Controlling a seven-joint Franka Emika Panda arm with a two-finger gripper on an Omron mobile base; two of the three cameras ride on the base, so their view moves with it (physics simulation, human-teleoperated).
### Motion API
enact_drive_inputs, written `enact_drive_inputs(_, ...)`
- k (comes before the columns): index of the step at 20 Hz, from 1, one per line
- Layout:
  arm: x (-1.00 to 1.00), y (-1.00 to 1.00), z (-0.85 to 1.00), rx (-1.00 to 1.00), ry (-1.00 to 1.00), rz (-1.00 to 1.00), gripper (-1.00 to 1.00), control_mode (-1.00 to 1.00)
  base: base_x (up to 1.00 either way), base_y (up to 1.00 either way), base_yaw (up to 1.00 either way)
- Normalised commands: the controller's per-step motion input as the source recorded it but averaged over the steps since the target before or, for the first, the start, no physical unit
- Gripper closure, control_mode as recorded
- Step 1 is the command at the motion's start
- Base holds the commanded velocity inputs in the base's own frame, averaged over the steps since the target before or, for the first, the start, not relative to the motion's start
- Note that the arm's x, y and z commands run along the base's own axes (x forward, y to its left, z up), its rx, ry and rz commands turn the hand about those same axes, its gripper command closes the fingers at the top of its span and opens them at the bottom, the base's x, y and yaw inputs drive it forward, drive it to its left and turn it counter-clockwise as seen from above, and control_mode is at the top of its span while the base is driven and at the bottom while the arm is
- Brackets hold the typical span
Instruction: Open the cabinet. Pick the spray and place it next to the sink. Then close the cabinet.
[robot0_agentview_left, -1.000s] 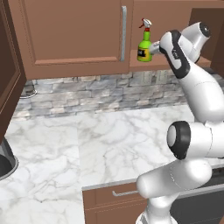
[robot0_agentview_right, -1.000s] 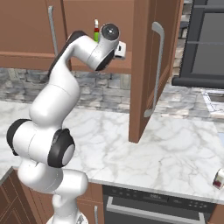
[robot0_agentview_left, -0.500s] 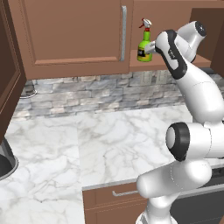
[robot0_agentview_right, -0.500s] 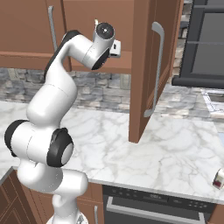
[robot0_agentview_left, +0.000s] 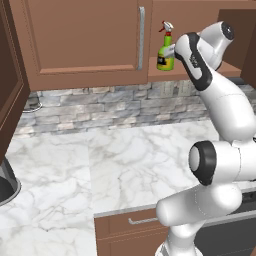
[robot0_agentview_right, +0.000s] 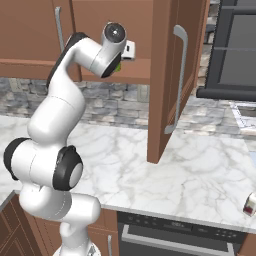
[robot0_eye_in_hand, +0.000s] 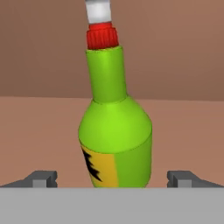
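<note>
The spray (robot0_agentview_left: 165, 48), a green bottle with a white trigger and a yellow-and-black label, stands upright on the open cabinet's shelf (robot0_agentview_left: 231, 68). My gripper (robot0_agentview_left: 176, 51) is right beside it, at bottle height. In the hand view the spray (robot0_eye_in_hand: 116, 131) sits between the two wide-apart fingertips (robot0_eye_in_hand: 42, 179), and I see no contact. The gripper (robot0_eye_in_hand: 113, 180) is open. The cabinet's right door (robot0_agentview_right: 164, 75) is swung out over the counter, its silver handle (robot0_agentview_right: 181, 75) facing me. A sliver of green (robot0_agentview_right: 118, 66) shows behind the hand. The sink is out of view.
The neighbouring cabinet door (robot0_agentview_left: 80, 40) is shut. Another dark door (robot0_agentview_left: 10, 95) juts out at the far left. Below lie the marble counter (robot0_agentview_left: 115, 165) and a stone backsplash (robot0_agentview_left: 100, 107). A dark round object (robot0_agentview_left: 6, 185) sits at the left edge, a small can (robot0_agentview_right: 250, 204) at the right.
The hand has moved left along the shelf toward the spray and now reaches it. The jaws stayed wide open and the bottle has not moved.
</note>
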Motion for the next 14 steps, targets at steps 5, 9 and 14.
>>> enact_drive_inputs(5, 0.07, 0.0, 0.05, -0.04, -0.02, 0.0, -1.0, -1.0, 0.0, 0.0, 0.0)
enact_drive_inputs(9, 0.0, 0.05, 0.3, 0.0, -0.01, 0.0, -1.0, -1.0, 0.0, 0.0, 0.0)
enact_drive_inputs(14, 0.0, 0.03, 0.33, 0.0, 0.0, 0.0, -1.0, -1.0, 0.0, 0.0, 0.0)
